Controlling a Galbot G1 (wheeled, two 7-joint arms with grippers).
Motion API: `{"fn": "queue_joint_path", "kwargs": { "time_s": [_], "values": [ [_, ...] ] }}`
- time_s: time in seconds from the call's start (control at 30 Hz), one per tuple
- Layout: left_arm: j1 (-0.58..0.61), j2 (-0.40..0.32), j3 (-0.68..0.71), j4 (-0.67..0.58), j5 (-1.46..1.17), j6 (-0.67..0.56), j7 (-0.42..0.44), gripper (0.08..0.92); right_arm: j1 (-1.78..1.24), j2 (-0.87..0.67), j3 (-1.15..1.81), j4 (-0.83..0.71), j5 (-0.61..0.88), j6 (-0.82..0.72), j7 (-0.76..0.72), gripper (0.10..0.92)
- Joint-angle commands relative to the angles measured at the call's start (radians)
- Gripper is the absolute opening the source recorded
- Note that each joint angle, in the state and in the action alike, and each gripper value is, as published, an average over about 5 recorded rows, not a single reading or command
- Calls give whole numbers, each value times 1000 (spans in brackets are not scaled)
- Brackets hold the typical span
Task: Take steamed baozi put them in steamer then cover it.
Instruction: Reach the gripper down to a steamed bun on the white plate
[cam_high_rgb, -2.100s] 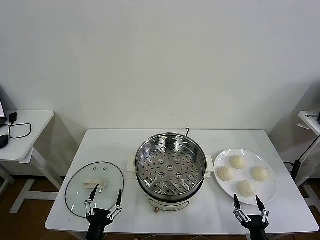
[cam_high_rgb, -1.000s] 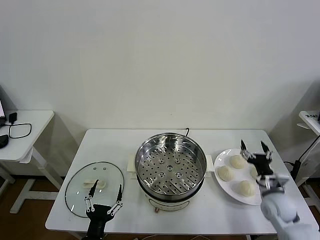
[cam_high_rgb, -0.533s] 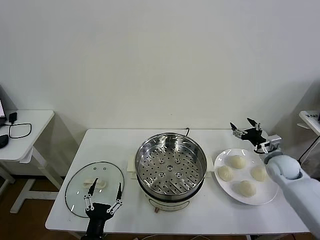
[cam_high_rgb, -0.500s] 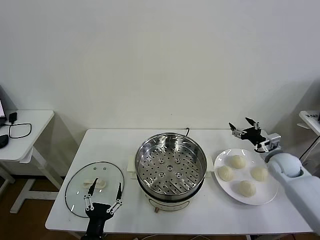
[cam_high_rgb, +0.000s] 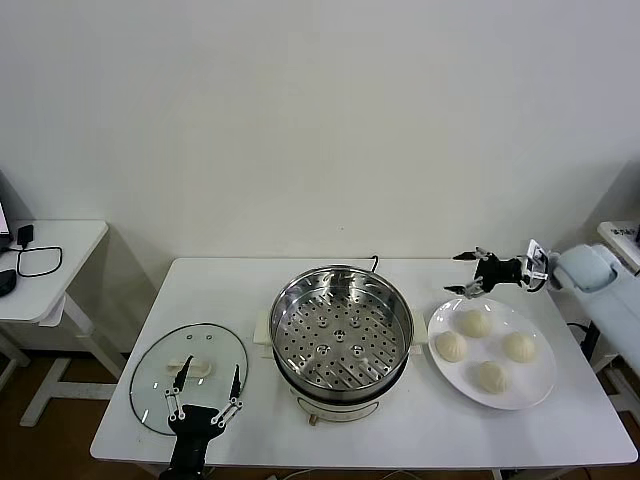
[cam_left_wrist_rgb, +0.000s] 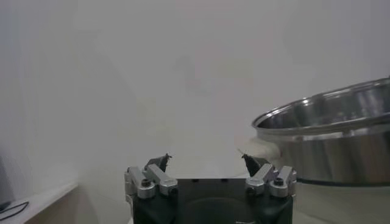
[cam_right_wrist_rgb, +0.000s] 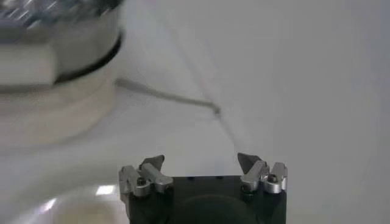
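1. At the near tabletop (cam_high_rgb: 420, 430) edge, the left gripper (cam_high_rgb: 204, 392) is partly cut off, its jaws spread and empty beside the cover (cam_high_rgb: 189, 375).
2. Four baozi (cam_high_rgb: 474, 323) lie on a plate (cam_high_rgb: 532, 396).
3. Centre, the steamer (cam_high_rgb: 342, 335) holds only its perforated tray.
4. Beyond the plate hovers the right gripper (cam_high_rgb: 467, 273), jaws spread, empty.
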Motion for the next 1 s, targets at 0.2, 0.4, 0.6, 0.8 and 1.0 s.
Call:
{"fn": "queue_joint_path", "kwargs": {
  "time_s": [0.2,0.4,0.6,0.8,1.0],
  "values": [
    [5,-6,-11,1,0,-2,-2,823,123,96,-164,-124,-350,44,-155,823],
    [5,-7,-11,6,0,-1,-3,823,91,129,-147,-156,-396,52,-98,823],
    [6,-7,-14,10,0,-2,-4,823,74,151,-134,-184,-416,59,-81,823],
    [5,-6,-16,15,0,-2,-4,823,52,170,-115,-204,-431,68,-69,823],
    [4,-4,-19,17,0,-3,-5,823,40,182,-109,-211,-438,70,-63,822]
  ]
}}
